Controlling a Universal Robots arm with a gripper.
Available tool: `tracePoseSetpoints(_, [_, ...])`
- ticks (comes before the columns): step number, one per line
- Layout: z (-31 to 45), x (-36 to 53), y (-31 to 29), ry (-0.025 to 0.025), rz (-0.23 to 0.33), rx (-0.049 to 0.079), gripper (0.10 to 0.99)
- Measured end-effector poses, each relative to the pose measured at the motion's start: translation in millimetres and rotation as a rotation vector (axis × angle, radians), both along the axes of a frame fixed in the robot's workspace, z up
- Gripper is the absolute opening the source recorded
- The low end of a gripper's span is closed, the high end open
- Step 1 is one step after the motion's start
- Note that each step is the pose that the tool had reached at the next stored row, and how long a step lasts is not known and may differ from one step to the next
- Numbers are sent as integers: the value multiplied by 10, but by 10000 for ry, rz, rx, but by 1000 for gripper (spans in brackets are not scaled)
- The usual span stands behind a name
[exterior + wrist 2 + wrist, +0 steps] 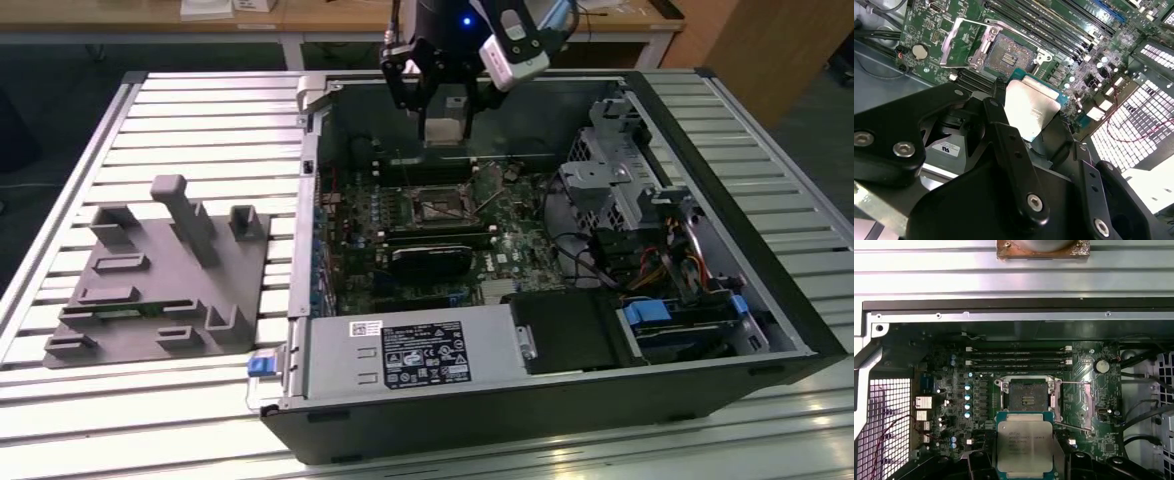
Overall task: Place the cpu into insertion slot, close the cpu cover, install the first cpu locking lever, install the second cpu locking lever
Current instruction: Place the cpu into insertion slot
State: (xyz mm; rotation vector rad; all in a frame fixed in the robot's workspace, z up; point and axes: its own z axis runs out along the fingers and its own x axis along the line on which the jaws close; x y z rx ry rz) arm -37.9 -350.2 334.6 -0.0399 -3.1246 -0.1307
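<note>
My gripper (445, 122) hangs over the far side of the open computer case and is shut on the cpu (443, 130), a flat silver-grey square chip. In both wrist views the cpu (1025, 445) (1031, 107) sits between the black fingers (1004, 130), held by its edges above the motherboard. The insertion slot (1029, 396) (1006, 52) (438, 203) lies bare, with a dark centre and a silvery rim. The cpu cover (1088, 407) (949, 45) is flipped open beside the slot. The cpu is apart from the slot, well above it.
The case (747, 300) rests on a slatted metal table. Memory slots (1019, 357) run along both sides of the slot. A black card (434, 255), a labelled power supply (414, 355) and a drive cage (641, 200) crowd the case. A grey fixture block (154, 270) stands at the exterior view's left.
</note>
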Motion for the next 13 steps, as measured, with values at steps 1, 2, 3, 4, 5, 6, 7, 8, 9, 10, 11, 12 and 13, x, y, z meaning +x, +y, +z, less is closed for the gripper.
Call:
tracePoseSetpoints(1, [-5,0,0,-2,0,-1,537])
tracePoseSetpoints(2, [-10,0,0,-5,0,-1,537])
tracePoseSetpoints(3, [-15,0,0,-8,0,-2,537])
tracePoseSetpoints(4, [-19,0,0,-11,0,-3,537])
tracePoseSetpoints(5, [-24,0,0,-14,0,-3,537])
tracePoseSetpoints(6, [-29,0,0,-17,0,-3,537])
tracePoseSetpoints(7, [-35,0,0,-19,0,-2,537])
tracePoseSetpoints(8, [-41,0,0,-21,0,-2,537])
tracePoseSetpoints(9, [-46,0,0,-25,0,-3,537])
tracePoseSetpoints(10, [-52,0,0,-28,0,-4,537])
tracePoseSetpoints(11, [-58,0,0,-31,0,-3,537])
tracePoseSetpoints(12, [-65,0,0,-35,0,-4,537])
tracePoseSetpoints(13, [-72,0,0,-39,0,-4,537])
